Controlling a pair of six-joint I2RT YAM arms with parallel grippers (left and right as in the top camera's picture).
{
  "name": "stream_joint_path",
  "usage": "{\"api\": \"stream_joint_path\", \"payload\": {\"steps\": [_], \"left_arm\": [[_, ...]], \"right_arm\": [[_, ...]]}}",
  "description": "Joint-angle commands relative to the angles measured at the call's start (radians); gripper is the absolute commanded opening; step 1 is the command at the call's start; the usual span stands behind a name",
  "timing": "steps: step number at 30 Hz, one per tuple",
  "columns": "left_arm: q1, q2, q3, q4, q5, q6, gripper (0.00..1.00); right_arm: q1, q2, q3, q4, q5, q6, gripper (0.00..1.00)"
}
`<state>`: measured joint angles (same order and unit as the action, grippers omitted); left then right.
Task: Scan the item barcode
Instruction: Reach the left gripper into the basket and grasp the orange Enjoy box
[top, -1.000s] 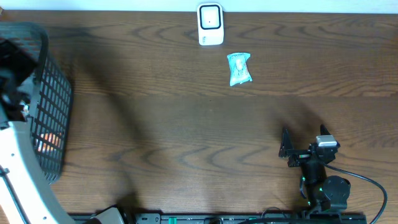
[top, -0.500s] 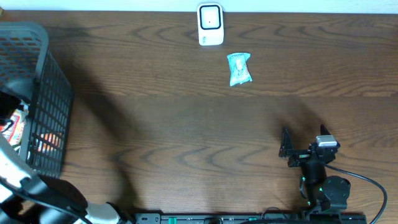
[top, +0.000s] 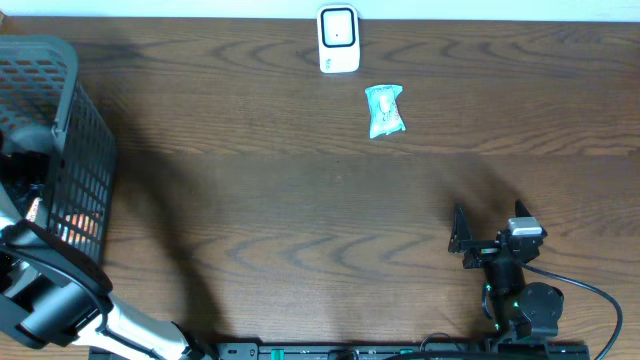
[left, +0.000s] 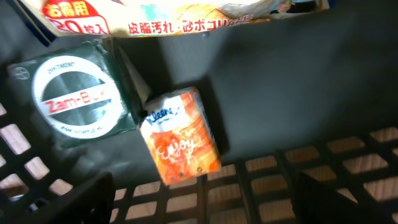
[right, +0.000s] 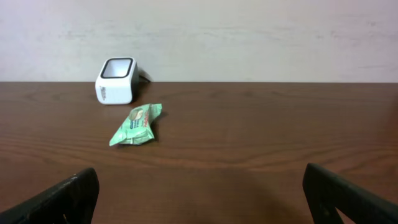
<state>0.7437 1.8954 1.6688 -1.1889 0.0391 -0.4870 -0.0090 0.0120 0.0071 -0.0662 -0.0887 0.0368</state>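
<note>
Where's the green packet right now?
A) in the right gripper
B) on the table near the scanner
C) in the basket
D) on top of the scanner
B: the packet lies flat on the table, close to the scanner but not touching it, and nothing is holding it.
</note>
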Motion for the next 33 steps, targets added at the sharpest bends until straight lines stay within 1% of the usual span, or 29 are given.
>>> {"api": "stream_joint_path", "payload": {"steps": [1, 9, 13, 14, 18, 19, 20, 22, 26, 28, 29, 30, 32, 33], "left_arm": [[-0.010, 0.036, -0.026, 0.020, 0.006, -0.047, 0.89], [-0.082, 0.086, -0.063, 0.086, -0.005, -0.060, 0.89], [-0.095, 0.090, -0.101, 0.093, -0.121, -0.185, 0.89], [-0.094, 0.090, -0.115, 0.097, -0.138, -0.200, 0.89], [-0.095, 0.092, -0.146, 0.126, -0.156, -0.199, 0.88], [-0.095, 0.092, -0.158, 0.138, -0.156, -0.200, 0.87], [-0.095, 0.092, -0.171, 0.153, -0.156, -0.199, 0.81], [-0.095, 0.092, -0.190, 0.168, -0.156, -0.200, 0.74], [-0.095, 0.092, -0.254, 0.235, -0.156, -0.200, 0.73], [-0.095, 0.092, -0.273, 0.254, -0.156, -0.199, 0.63], [-0.095, 0.092, -0.277, 0.258, -0.157, -0.199, 0.47], [-0.095, 0.092, -0.277, 0.261, -0.157, -0.199, 0.34], [-0.095, 0.091, -0.277, 0.264, -0.156, -0.198, 0.22], [-0.094, 0.091, -0.277, 0.263, -0.156, -0.195, 0.14]], "right_arm": [[-0.003, -0.005, -0.001, -0.005, 0.004, -0.012, 0.99], [-0.003, -0.005, -0.001, -0.005, 0.004, -0.012, 0.99], [-0.003, -0.005, -0.001, -0.005, 0.004, -0.012, 0.99], [-0.003, -0.005, -0.001, -0.005, 0.004, -0.012, 0.99], [-0.003, -0.005, -0.001, -0.005, 0.004, -0.012, 0.99], [-0.003, -0.005, -0.001, -0.005, 0.004, -0.012, 0.99], [-0.003, -0.005, -0.001, -0.005, 0.004, -0.012, 0.99], [-0.003, -0.005, -0.001, -0.005, 0.004, -0.012, 0.99], [-0.003, -0.005, -0.001, -0.005, 0.004, -0.012, 0.99], [-0.003, -0.005, -0.001, -0.005, 0.004, -0.012, 0.99], [-0.003, -0.005, -0.001, -0.005, 0.004, -0.012, 0.99], [-0.003, -0.005, -0.001, -0.005, 0.004, -0.012, 0.99], [-0.003, -0.005, -0.001, -0.005, 0.004, -0.012, 0.99], [-0.003, -0.005, -0.001, -0.005, 0.004, -0.012, 0.99]]}}
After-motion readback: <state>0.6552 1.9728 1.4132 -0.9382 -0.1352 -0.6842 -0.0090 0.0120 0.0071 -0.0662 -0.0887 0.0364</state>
